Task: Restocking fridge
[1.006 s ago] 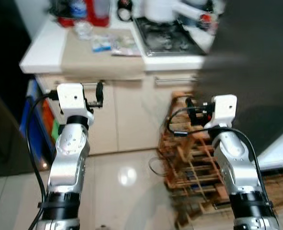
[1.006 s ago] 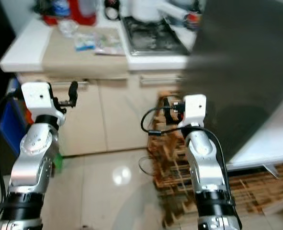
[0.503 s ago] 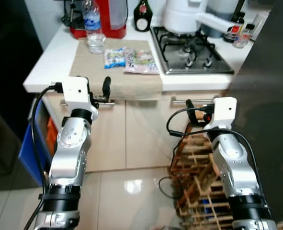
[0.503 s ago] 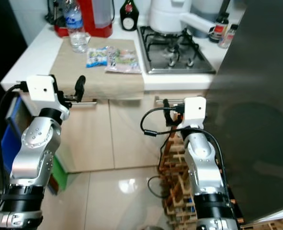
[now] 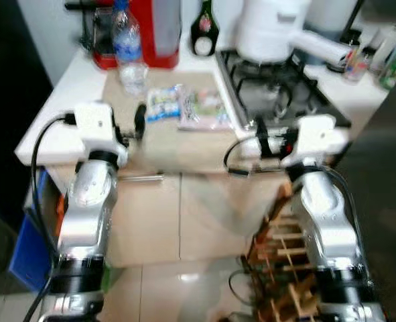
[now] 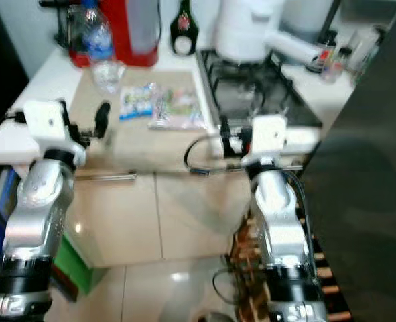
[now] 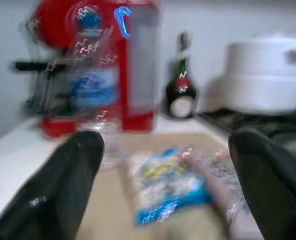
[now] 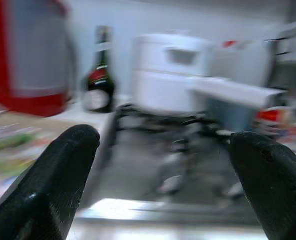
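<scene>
On the beige mat of the white counter point(image 5: 50, 127) lie a blue snack packet point(image 5: 162, 104) and a pink one point(image 5: 204, 111). Behind them stands a clear water bottle point(image 5: 125, 40). My left gripper point(image 5: 139, 121) is held up at the counter's front edge, short of the blue packet point(image 7: 173, 187), fingers open and empty. My right gripper point(image 5: 259, 133) hangs open at the edge in front of the stove point(image 5: 281, 84), holding nothing. The picture is blurred.
A red appliance point(image 5: 147, 30), a dark bottle point(image 5: 203, 30) and a white pot point(image 5: 271, 30) stand at the back. A dark grey panel point(image 5: 385, 181) rises on the right. A wooden rack point(image 5: 285, 268) stands on the tiled floor below the cabinet doors point(image 5: 157, 221).
The camera has moved closer to the counter. Both grippers have risen from the cabinet fronts to the counter's edge and stay open.
</scene>
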Motion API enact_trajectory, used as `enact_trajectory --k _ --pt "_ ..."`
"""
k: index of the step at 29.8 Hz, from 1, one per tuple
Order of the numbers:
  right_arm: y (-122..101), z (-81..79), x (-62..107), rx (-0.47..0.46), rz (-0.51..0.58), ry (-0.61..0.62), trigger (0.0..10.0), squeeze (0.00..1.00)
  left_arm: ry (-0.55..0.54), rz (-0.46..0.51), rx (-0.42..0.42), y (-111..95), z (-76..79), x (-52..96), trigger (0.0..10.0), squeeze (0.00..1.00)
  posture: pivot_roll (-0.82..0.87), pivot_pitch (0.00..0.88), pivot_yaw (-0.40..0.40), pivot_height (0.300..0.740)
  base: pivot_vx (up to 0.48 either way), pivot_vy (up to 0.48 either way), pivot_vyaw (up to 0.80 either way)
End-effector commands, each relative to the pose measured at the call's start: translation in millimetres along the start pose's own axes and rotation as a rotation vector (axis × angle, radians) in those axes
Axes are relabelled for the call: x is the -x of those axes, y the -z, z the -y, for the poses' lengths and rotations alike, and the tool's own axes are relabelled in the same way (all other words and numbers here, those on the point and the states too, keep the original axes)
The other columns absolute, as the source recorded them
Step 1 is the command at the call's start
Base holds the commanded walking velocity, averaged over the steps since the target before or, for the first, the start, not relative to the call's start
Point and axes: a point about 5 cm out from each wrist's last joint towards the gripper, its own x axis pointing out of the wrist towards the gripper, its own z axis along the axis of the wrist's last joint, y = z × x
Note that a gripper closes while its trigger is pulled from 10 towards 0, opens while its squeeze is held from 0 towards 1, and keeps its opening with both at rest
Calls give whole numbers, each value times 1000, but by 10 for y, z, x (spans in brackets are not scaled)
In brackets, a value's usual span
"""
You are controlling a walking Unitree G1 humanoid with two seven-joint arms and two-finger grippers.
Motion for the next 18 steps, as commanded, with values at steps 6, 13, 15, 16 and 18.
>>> enact_trajectory --k 6,13,15,16,18 --pt "-256 -53 -68 -7 87 2 10000 882 114 28 105 -237 82 -255 10000 0 -102 0 4 740 0 0 0" --pt "-104 -53 62 -12 16 24 10000 878 287 -119 287 -25 245 -588 10000 0 -150 19 35 740 0 0 0" --pt "-94 -55 89 -8 8 20 10000 878 291 -126 316 -18 249 -613 10000 0 -171 27 41 740 0 0 0" --pt "-85 -21 125 1 -2 27 10000 878 305 -136 360 -30 277 -678 10000 0 -187 38 46 740 0 0 0" --pt "-82 32 193 14 -13 44 10000 882 311 -149 408 -53 307 -768 10000 0 -209 51 54 740 0 0 0"
